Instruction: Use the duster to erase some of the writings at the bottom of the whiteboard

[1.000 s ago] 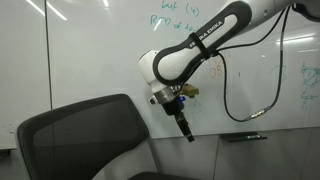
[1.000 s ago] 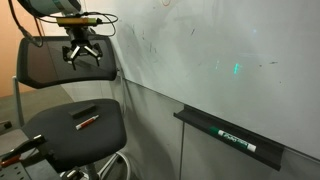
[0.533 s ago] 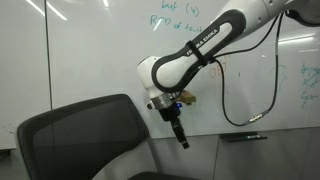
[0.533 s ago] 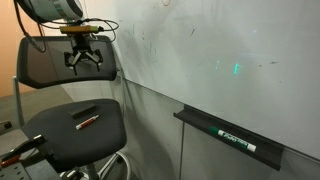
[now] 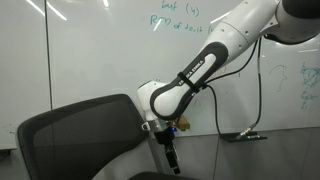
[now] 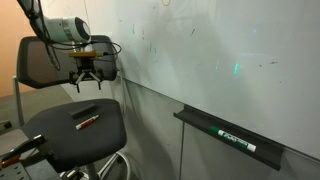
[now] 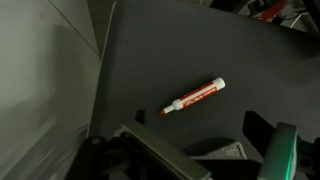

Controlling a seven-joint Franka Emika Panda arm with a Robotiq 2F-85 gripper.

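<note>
My gripper (image 6: 87,80) hangs open, pointing down, a little above the black chair seat (image 6: 60,140). It also shows in front of the backrest as the gripper (image 5: 170,155). A dark oblong block (image 6: 86,111) lies on the seat and looks like the duster. A red-and-white marker (image 6: 88,122) lies next to it, and in the wrist view the marker (image 7: 195,97) lies just ahead of one dark finger (image 7: 262,130). The whiteboard (image 5: 90,50) (image 6: 200,40) carries faint teal writings (image 5: 308,85) and a short green stroke (image 6: 237,69). Nothing is between the jaws.
The mesh chair backrest (image 5: 80,135) (image 6: 45,65) stands close to the arm. A narrow ledge (image 6: 225,135) (image 5: 245,134) under the board holds a green-and-white marker. Large green words (image 5: 180,20) run across the top of the board. The arm's cable (image 5: 262,90) hangs in front of the board.
The arm has come down along the board toward the chair seat. The gripper has dropped lower and stayed open.
</note>
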